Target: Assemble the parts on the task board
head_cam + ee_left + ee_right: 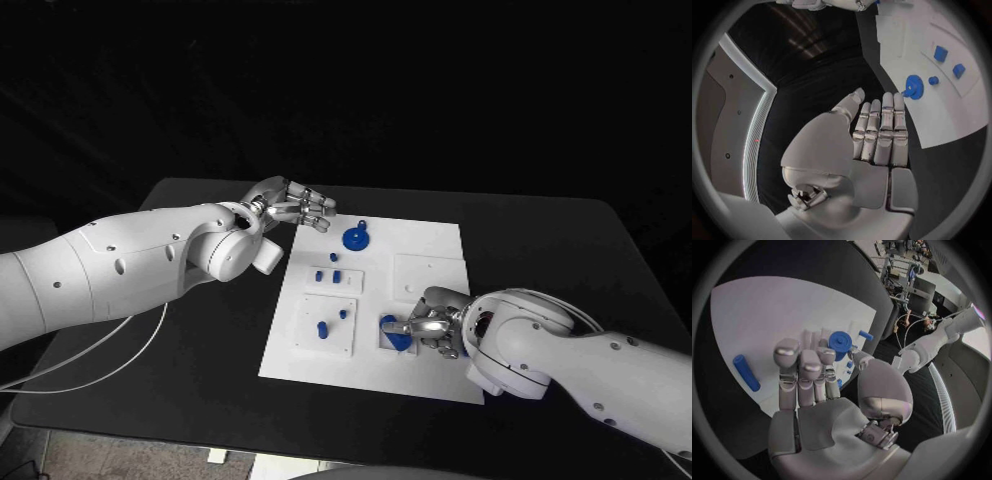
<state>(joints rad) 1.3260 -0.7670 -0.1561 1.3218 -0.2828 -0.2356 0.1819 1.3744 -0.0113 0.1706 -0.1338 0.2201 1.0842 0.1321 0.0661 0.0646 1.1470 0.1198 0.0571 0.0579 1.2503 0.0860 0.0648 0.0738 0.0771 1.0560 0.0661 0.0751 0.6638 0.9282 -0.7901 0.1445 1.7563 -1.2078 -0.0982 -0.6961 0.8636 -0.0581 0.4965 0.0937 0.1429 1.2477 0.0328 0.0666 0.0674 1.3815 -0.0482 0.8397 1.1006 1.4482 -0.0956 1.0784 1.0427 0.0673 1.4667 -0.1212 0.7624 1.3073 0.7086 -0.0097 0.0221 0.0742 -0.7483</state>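
1. White task board lies mid-table; the right wrist view adds a blue rod lying flat on it.
2. Head view: one round blue disc and about five smaller blue parts.
3. Left hand hovers at the board's far corner, fingers straight, pressed together, holding nothing.
4. Right hand hovers fingers-down beside a blue part; whether it pinches this part, I cannot tell.

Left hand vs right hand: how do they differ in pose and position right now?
The left hand hovers at the far left corner of the task board, fingers straight and close together, holding nothing; the right hand hovers over the board's near right part, fingers curled beside a blue part. The left hand is off the board's edge, near the round blue part; the right is above the board. Both are silver on white arms.
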